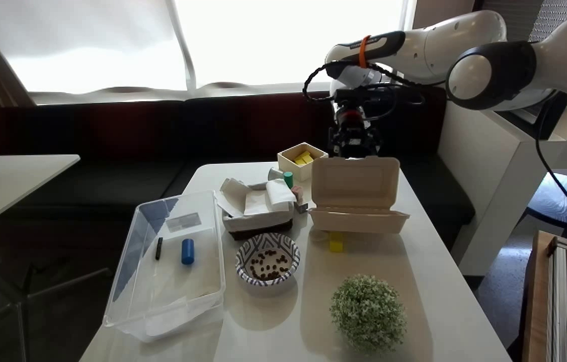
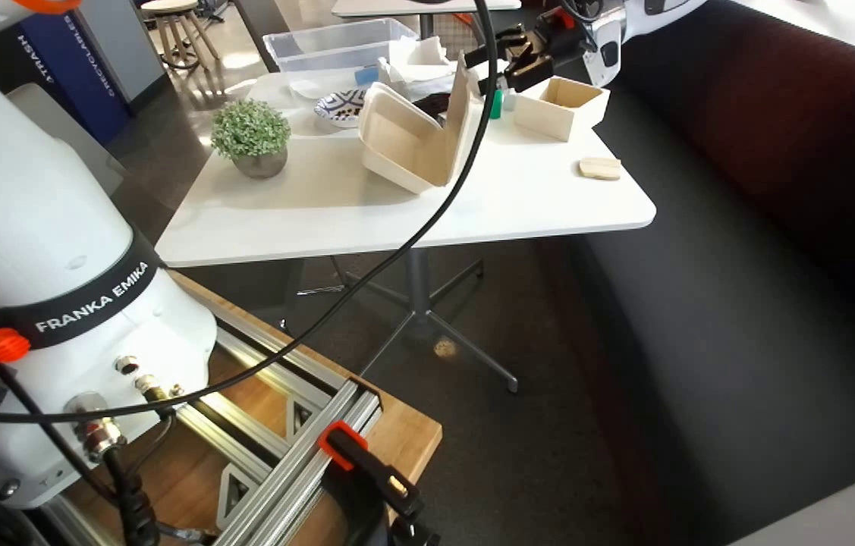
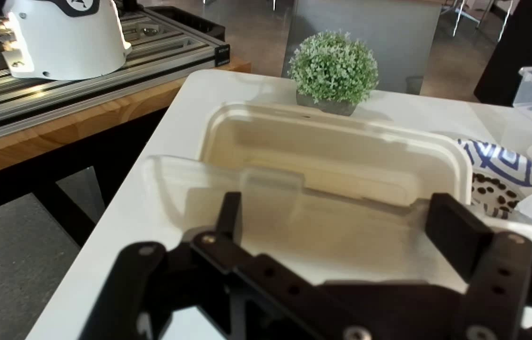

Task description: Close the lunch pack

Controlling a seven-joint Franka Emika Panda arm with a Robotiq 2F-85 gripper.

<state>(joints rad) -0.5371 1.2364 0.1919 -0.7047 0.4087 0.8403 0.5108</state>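
Lunch box [image 1: 358, 222] sits on your white table [image 1: 273, 332], lid [image 1: 355, 182] up & roughly upright. Only in an exterior view do you see the yellow block [image 1: 336, 242] at the box's foot, also the thin black rod [image 1: 158, 248] in the bin [image 1: 172, 279]. Only in an exterior view: the wood pc. [image 2: 599, 168] by the table edge. Wrist view gives you the lid's outer face, blurred, w/ the box's base [image 3: 327, 137] beyond it.

Mat'ls: box matte cream, rect., rounded corners; bin clear plastic; bowl [image 1: 267, 242] w/ blue-&-white zigzags, brown bits [image 1: 267, 267] inside; creased white paper [image 1: 263, 201] btwn bin & box; plant [image 2: 251, 127] = leafy ball, grey pot [image 2: 262, 163]; tub [image 1: 305, 172] square, pale, yellow pcs. [image 1: 304, 158] inside.

Your arm [image 1: 434, 50] is high, wrist [image 1: 351, 118] hanging past the box. Gripper [image 3: 336, 212] is behind the lid, facing its outer side, fingers [image 3: 457, 236] spread wide, holding nothing; can't tell if they touch lid. In an exterior view the lid's top edge [image 1: 356, 159] hides them.
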